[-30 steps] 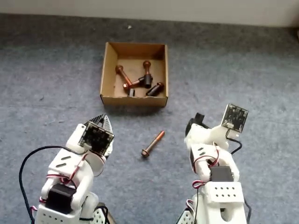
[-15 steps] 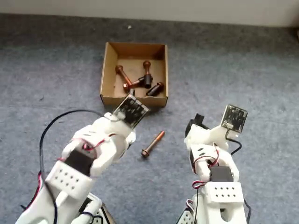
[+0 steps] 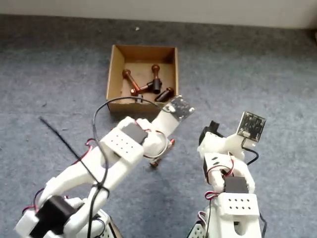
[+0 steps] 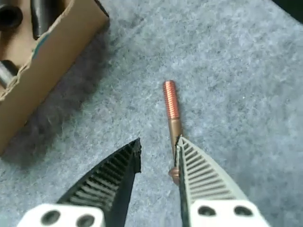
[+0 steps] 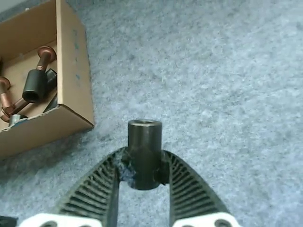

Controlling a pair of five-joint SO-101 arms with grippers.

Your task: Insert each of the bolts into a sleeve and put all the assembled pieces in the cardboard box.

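The high view is fixed above and behind both arms and faces down over the grey carpet (image 3: 257,64) toward the cardboard box (image 3: 113,74), from well off. Each wrist view looks closely along its own fingers at the carpet: the left gripper (image 4: 158,142) frames the bolt (image 4: 172,113), and the right gripper (image 5: 143,156) frames its clamped sleeve (image 5: 144,139). All three views share the box. The high and left wrist views share the bolt.

Coppery metal bolt (image 4: 172,109), matt dark sleeve (image 5: 144,151)
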